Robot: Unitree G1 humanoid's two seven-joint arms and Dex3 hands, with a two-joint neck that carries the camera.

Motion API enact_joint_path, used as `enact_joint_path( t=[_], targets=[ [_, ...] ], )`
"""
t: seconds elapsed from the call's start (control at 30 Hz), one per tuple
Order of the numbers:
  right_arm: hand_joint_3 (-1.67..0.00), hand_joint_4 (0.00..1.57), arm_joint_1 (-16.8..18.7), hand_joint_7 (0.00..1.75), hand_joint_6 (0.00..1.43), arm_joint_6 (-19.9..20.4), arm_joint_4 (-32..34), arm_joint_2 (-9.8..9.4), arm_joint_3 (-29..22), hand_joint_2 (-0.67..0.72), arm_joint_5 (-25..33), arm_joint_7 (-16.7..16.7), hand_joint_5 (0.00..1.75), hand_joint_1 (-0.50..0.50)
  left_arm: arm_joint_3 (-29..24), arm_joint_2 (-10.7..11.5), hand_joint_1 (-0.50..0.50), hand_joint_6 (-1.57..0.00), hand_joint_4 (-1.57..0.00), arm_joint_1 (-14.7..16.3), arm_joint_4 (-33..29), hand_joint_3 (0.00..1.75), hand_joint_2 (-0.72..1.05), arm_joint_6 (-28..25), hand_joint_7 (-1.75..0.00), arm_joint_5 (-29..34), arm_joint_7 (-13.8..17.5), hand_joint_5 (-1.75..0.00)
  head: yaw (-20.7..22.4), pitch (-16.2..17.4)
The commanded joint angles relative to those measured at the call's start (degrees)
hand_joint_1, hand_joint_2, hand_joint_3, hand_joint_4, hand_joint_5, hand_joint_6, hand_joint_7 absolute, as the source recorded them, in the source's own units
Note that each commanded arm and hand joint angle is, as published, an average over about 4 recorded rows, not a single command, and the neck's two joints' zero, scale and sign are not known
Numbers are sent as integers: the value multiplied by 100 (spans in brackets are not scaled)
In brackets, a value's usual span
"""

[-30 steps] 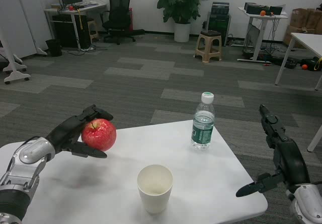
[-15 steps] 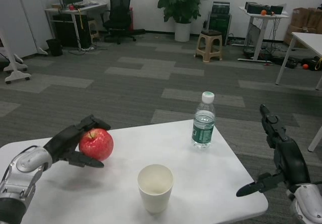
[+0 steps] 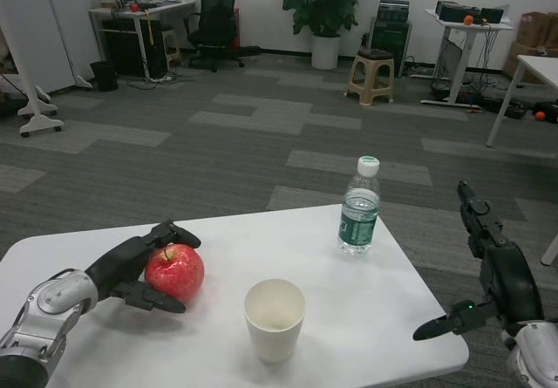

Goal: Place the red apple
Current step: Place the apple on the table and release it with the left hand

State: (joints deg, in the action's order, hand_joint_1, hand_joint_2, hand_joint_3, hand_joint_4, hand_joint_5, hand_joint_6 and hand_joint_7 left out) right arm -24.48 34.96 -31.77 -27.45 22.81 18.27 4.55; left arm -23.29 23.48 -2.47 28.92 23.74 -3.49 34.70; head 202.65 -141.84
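We held apple (image 3: 174,271) in left hand (image 3: 131,268), fingers wrapped around it, low at counter (image 3: 349,301), contact unclear. Release remained. Right hand (image 3: 488,270) idle, fingers spread, empty.

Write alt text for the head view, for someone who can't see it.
The robot's left hand holds a red apple low at the white table, left of a white paper cup. A capped water bottle stands near the far edge, and the right hand hovers open off the table's right corner.
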Motion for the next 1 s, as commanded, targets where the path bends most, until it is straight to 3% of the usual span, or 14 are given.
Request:
enact_joint_path(
  t=[0.03, 0.13, 0.23, 0.43, 0.67, 0.8, 1.0],
  targets=[
    [0, 0, 33, 7, 0, 10, -42, 21, -11, 22, 49, 8, 0, -49, 94, -43, -23, -64, -17, 126, 88, 9, 105, -102, -157, -178, 118, -164, 26, 7],
    [0, 0, 35, 7, 0, 10, -57, 21, -4, 22, 45, 6, 0, -48, 101, -36, -22, -45, -7, 128, 101, 9, 105, -84, -143, -196, 129, -164, 42, 13],
    [0, 0, 37, 7, 0, 10, -59, 30, -4, 22, 45, 4, 0, -50, 98, -30, -21, -26, 0, 124, 119, 9, 105, -69, -115, -231, 142, -164, 57, 23],
    [0, 0, 35, 7, 0, 10, -70, 38, -4, 22, 49, 6, 0, -50, 96, -32, -26, -10, 0, 132, 171, 9, 105, -14, -77, -253, 155, -149, 122, 49],
    [0, 0, 33, 7, 0, 10, -108, 38, 11, 22, 52, 2, 0, -50, 85, -28, -38, -2, 0, 130, 202, 2, 105, 10, -51, -293, 188, -113, 209, 70],
    [0, 0, 35, 7, 0, 10, -117, 38, 13, 22, 47, 6, 0, -50, 79, -23, -46, 0, 0, 132, 226, 0, 105, 28, -38, -269, 195, -67, 229, 82],
    [0, 0, 35, 7, 0, 10, -123, 38, 13, 22, 52, 10, 0, -50, 90, -12, -50, 0, 0, 130, 281, 0, 85, 98, -35, -77, 195, -64, 240, 82]
  ],
)
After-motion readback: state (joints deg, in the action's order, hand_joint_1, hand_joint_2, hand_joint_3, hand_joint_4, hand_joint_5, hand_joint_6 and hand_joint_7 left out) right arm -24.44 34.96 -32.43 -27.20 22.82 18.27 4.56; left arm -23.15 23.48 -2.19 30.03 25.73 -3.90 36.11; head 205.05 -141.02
